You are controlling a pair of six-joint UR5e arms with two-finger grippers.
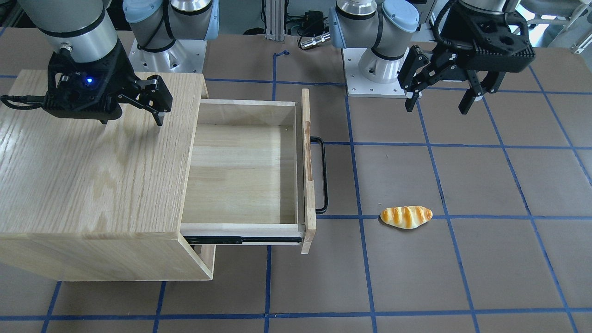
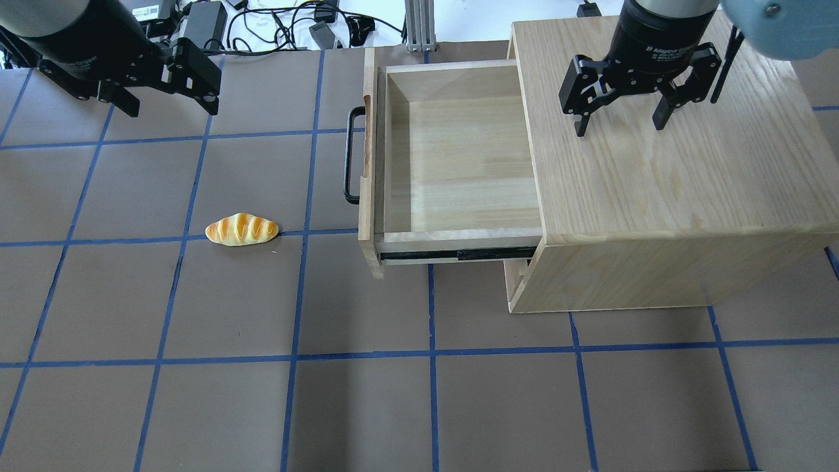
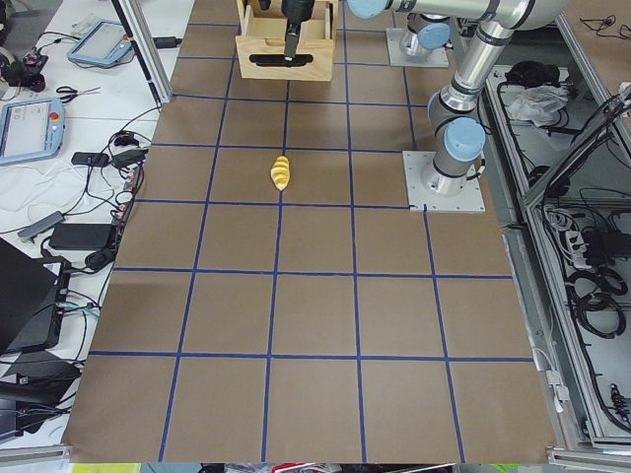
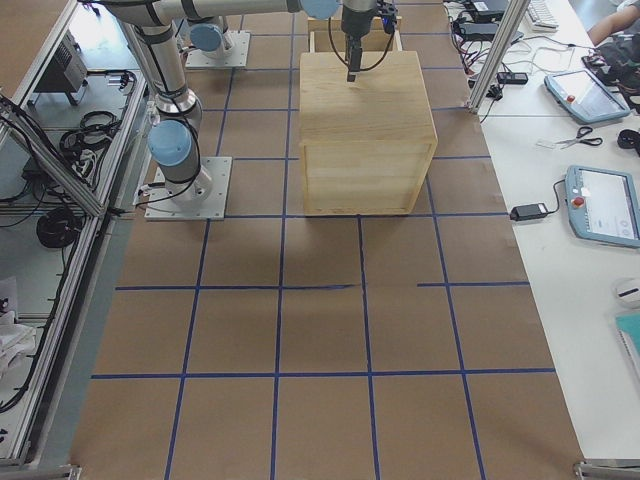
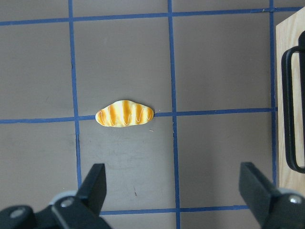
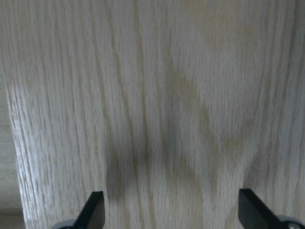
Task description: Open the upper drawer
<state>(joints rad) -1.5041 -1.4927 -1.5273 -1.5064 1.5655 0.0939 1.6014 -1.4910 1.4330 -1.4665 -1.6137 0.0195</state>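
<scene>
Most of the upper drawer (image 2: 459, 164) stands pulled out of the oak cabinet (image 2: 655, 196), empty, so the opening looks done. The right gripper (image 2: 620, 128) hovers over the cabinet top and the left gripper (image 2: 170, 105) over the table beyond a bread roll (image 2: 242, 229). Both have their jaws spread, holding nothing.

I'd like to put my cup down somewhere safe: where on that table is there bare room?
Widest: the table's two ends, beyond the bread and behind the cabinet. Also bare: the open drawer's inside, and the patch between bread and handle. Crowded: the cabinet top under the right gripper; the left gripper hangs over the table beyond the bread.
</scene>
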